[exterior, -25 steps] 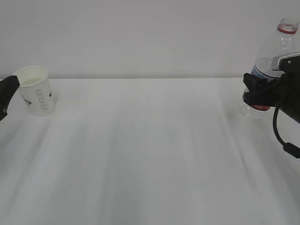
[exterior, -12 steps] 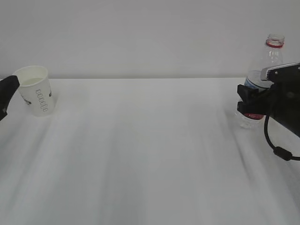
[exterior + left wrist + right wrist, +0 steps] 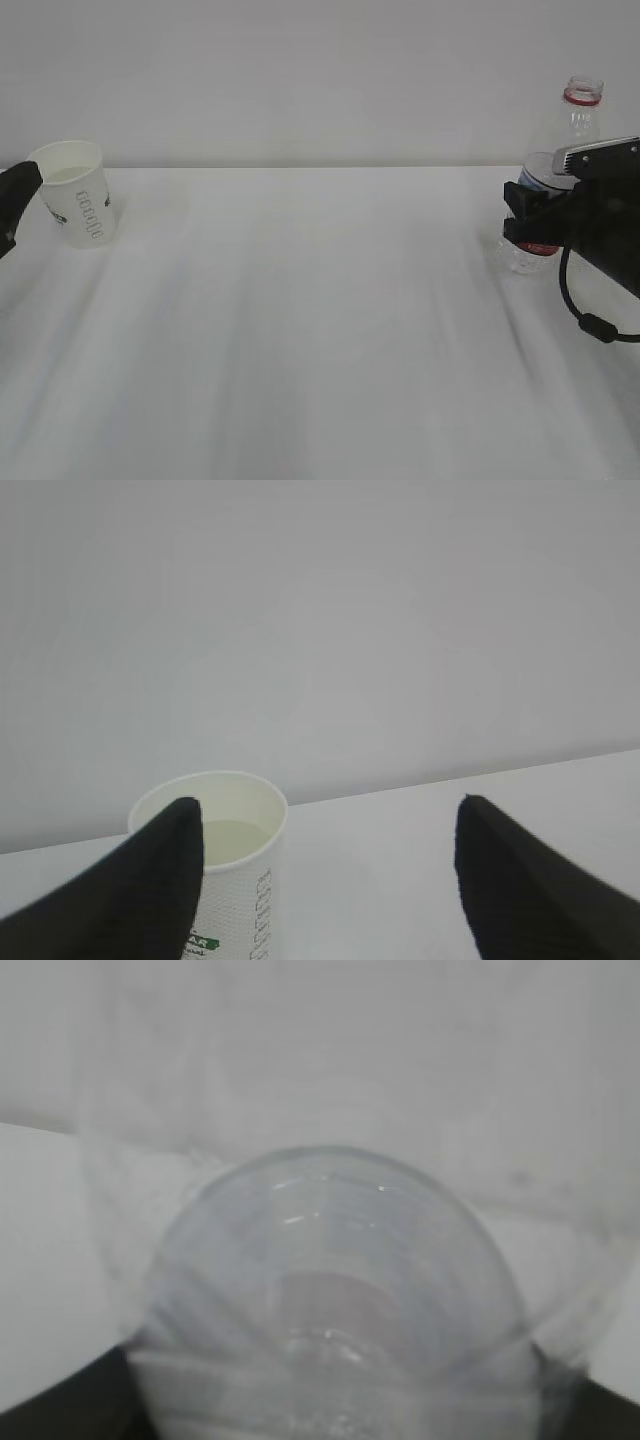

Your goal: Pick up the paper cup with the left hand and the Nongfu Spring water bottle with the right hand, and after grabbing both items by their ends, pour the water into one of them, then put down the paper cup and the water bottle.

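Paper cup (image 3: 75,194) stands at the table's (image 3: 320,330) far left with water (image 3: 232,842) inside, seemingly released, the left hand (image 3: 325,880) spread. Right hand (image 3: 527,215) grips the uncapped Nongfu Spring water bottle (image 3: 560,170) upright; only setting it down seems left.

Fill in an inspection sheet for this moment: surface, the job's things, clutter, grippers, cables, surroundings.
Surface: white table, bare in the middle.
Paper cup: paper cup upright at far left, pale water inside.
Bottle: Nongfu Spring water bottle upright at far right, uncapped, base on or just above the table.
Clutter: nothing seen.
Left gripper: left hand open, one finger beside the cup, the other well clear; contact cannot be told.
Right gripper: right hand closed around the bottle's lower body.
Cables: black cable loops below the right hand.
Surroundings: plain white wall.
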Robot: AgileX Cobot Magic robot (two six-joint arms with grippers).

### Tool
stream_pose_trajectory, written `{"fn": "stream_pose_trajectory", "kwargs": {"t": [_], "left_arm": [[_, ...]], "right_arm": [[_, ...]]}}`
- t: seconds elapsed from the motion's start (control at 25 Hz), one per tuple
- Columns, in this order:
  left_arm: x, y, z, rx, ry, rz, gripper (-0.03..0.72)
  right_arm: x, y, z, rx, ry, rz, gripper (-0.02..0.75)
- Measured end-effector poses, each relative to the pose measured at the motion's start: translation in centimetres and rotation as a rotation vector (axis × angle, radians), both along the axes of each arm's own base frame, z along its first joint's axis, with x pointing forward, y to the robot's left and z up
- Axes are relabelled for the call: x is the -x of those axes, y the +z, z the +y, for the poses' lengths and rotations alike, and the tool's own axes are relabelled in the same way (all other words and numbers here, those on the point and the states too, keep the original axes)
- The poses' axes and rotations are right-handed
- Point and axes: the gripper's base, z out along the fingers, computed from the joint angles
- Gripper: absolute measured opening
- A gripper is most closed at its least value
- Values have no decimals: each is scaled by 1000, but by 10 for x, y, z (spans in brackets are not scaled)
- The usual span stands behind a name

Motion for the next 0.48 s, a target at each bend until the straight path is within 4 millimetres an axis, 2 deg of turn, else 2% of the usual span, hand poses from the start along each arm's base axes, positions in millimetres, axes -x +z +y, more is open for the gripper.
{"fn": "stream_pose_trajectory", "kwargs": {"t": [0.48], "left_arm": [[0, 0, 0, -1, -2, 0, 568]], "right_arm": [[-1, 1, -1, 6, -9, -7, 440]]}}
